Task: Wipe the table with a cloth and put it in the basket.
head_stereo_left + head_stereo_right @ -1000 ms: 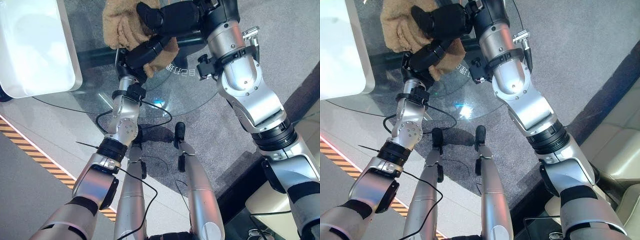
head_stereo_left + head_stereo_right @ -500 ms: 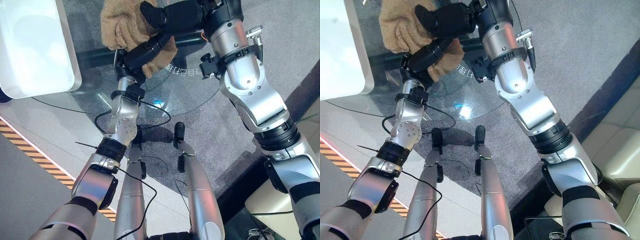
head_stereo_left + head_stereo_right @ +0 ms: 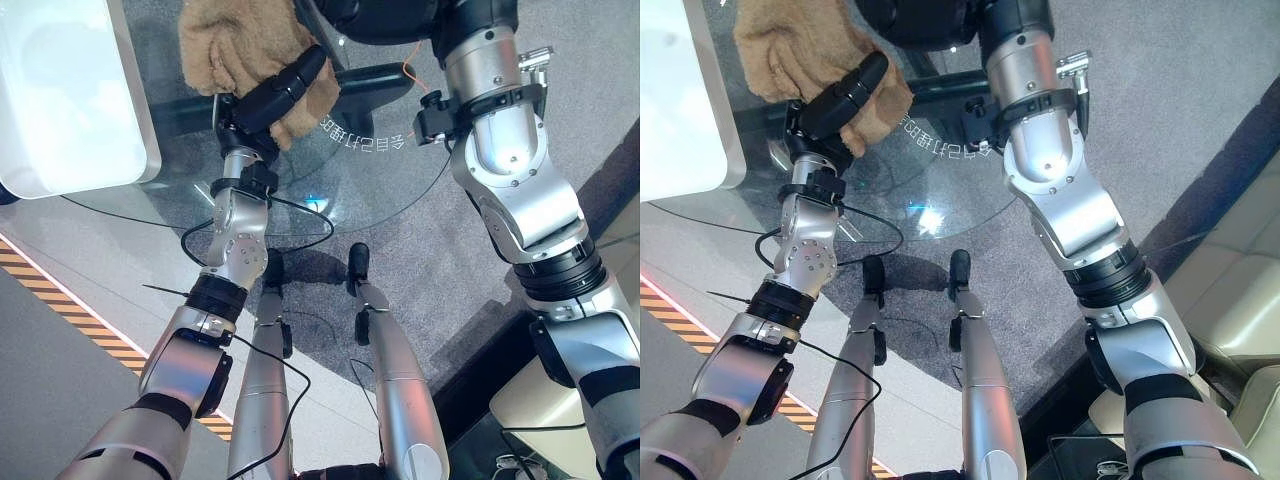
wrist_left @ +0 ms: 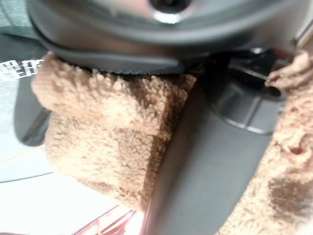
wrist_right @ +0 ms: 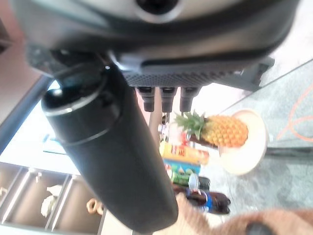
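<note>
The left hand [image 3: 275,92] is closed on the brown cloth [image 3: 235,45], holding it up above the round glass worktop [image 3: 380,185] at its far edge. The right hand [image 3: 925,20] hangs just beyond; its fingers' state I cannot tell. A white basket [image 3: 60,100] stands at the worktop's left edge, near the cloth.

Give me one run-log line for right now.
phase: holding cloth | brown cloth above glass table | left hand holding cloth | right hand near cloth at far edge | white basket left, cloth not in
</note>
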Controlling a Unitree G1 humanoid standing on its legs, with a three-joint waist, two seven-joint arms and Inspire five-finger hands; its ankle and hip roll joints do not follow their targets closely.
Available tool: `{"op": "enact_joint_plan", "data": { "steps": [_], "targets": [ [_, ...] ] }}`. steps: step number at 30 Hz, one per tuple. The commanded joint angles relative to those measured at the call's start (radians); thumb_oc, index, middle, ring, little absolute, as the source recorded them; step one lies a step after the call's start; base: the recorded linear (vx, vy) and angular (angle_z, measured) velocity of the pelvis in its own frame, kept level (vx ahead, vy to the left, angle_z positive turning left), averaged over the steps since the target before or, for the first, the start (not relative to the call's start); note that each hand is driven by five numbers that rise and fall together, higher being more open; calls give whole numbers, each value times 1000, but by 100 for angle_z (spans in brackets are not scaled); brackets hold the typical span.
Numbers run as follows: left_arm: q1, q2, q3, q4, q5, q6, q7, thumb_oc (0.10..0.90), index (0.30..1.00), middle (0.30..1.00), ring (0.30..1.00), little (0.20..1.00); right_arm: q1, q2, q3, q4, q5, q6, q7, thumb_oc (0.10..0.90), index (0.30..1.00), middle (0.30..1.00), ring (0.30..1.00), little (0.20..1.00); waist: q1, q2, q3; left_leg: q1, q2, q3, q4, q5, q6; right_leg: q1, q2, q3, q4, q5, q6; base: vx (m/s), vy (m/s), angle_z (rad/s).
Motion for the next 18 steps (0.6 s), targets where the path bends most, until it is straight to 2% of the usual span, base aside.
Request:
{"op": "enact_joint_plan", "data": {
  "steps": [1,5,10,13,18],
  "targets": [
    [-104,25,45,-112,65,-118,-36,100,300,300,300,200,-36,-22,-130,-154,1,-141,-47,800,900,900,900,900,5,3,-24,36,14,20,46,-73,1,77,21,71,-6,-67,45,0,0,0],
    [-106,31,51,-113,58,-128,-34,100,300,300,300,200,-8,-26,-149,-148,-5,-137,-59,800,900,900,900,900,0,7,-24,30,13,21,43,-62,1,69,21,74,-8,-57,45,0,0,0],
    [-106,47,71,-103,39,-167,-55,100,300,300,300,200,47,-40,-176,-96,-49,-122,-100,800,900,900,900,900,-7,9,-24,34,16,23,46,-75,1,70,23,77,0,-71,46,0,0,0],
    [-114,66,80,-101,47,-190,-54,100,300,300,300,200,78,-62,-189,-55,-34,-109,-124,800,900,900,900,900,-12,10,-24,25,19,26,43,-67,0,61,22,78,-5,-61,47,0,0,0],
    [-93,93,99,-103,30,-236,-63,100,300,300,300,200,149,-74,-211,16,-18,-140,-146,800,900,900,900,900,-17,30,-24,29,14,24,46,-79,0,59,22,79,6,-75,48,5,17,-2]
  ]
}}
